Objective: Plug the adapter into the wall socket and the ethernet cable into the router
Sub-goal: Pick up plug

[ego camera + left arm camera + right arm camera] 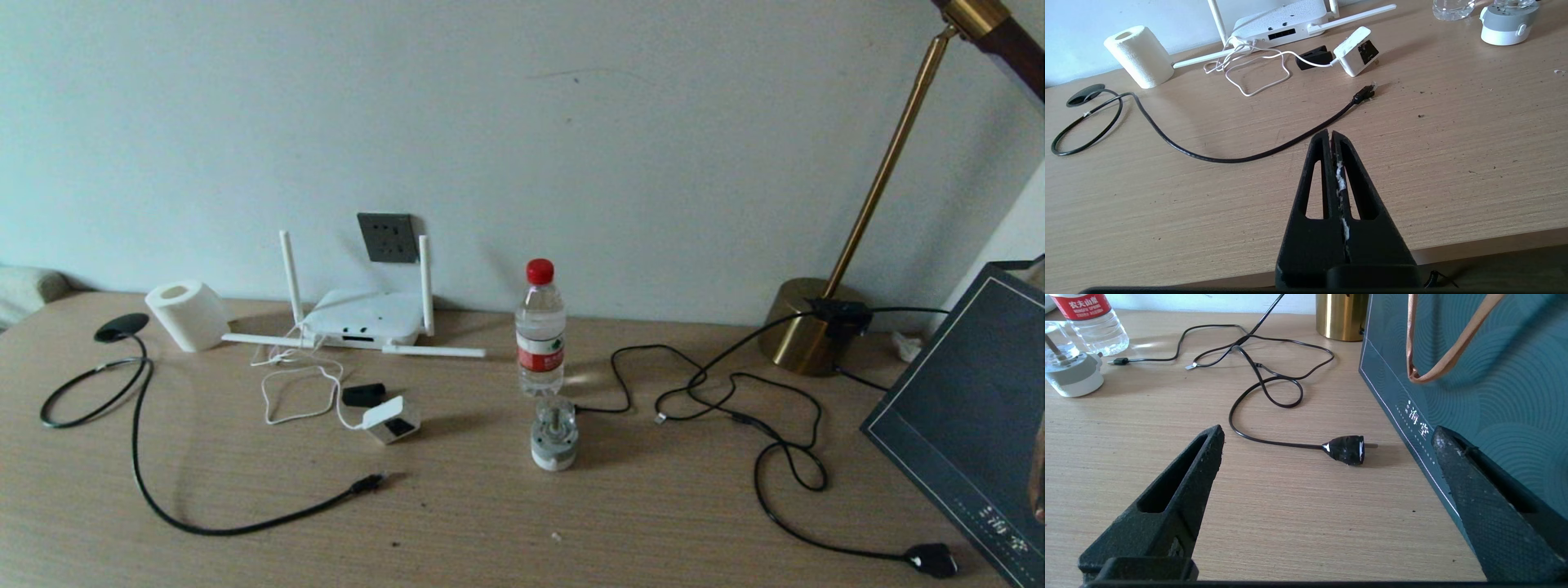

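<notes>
Left gripper [1329, 136] pressed together over bare table [490, 523], right gripper [1327, 435] spread wide near black plug [1347, 449]; adapter [392, 419] unplugged before router [363, 318], ethernet cable [204, 523] loose, wall socket [387, 238] behind.

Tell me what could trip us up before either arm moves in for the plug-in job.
1. The adapter trails a looped white cord beside a small black block; lifting it may snag the cord or drag the block.
2. The router's antennas flank the wall socket, so the approach looks tight.
3. Near the dark box, a chunky black plug invites a wrong pick. Left gripper is shut, right gripper open.
</notes>
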Robot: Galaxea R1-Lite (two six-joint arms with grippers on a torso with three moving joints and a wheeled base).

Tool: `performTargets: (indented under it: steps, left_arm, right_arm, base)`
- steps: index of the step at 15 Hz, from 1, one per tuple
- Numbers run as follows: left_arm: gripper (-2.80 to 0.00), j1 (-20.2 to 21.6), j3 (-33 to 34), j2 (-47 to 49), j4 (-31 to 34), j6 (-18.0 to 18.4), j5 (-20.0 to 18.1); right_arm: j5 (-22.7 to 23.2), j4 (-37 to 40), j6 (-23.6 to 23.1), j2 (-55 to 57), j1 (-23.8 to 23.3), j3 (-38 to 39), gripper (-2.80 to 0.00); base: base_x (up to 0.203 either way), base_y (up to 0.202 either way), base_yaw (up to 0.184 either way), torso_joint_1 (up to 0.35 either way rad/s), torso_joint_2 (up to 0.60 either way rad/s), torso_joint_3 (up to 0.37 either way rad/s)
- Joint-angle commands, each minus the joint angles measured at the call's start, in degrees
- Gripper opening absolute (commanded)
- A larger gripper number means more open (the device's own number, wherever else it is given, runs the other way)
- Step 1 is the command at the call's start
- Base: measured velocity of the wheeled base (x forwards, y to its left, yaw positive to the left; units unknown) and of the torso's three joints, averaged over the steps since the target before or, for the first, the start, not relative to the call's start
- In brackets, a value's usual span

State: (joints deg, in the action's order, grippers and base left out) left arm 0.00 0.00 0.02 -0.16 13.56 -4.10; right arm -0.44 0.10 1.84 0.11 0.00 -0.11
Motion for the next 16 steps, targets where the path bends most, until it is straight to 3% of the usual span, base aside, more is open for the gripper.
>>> performTargets:
  steps: [1, 13, 15, 16]
  left_arm:
    - [-2.80, 0.0, 0.0, 0.0, 0.0, 0.1, 0.0]
    - [-2.80, 0.0, -0.9, 0.0, -0.8, 0.1, -0.1]
    - [-2.80, -0.2, -9.7, 3.3, -0.6, -1.3, 0.0]
    - [-2.80, -0.7, -17.5, 7.5, -0.6, -2.2, 0.0]
  right_arm:
    - [0.0, 0.0, 0.0, 0.0, 0.0, 0.0, 0.00]
    - [0.0, 0.0, 0.0, 0.0, 0.0, -0.1, 0.00]
    - [0.0, 0.0, 0.0, 0.0, 0.0, 0.0, 0.00]
    - [0.0, 0.0, 0.0, 0.0, 0.0, 0.0, 0.00]
  base:
    - [0.000, 0.000, 0.000, 0.000, 0.00, 0.000]
    - [0.000, 0.000, 0.000, 0.000, 0.00, 0.000]
    - [0.000, 0.000, 0.000, 0.000, 0.00, 0.000]
    - [0.000, 0.000, 0.000, 0.000, 0.00, 0.000]
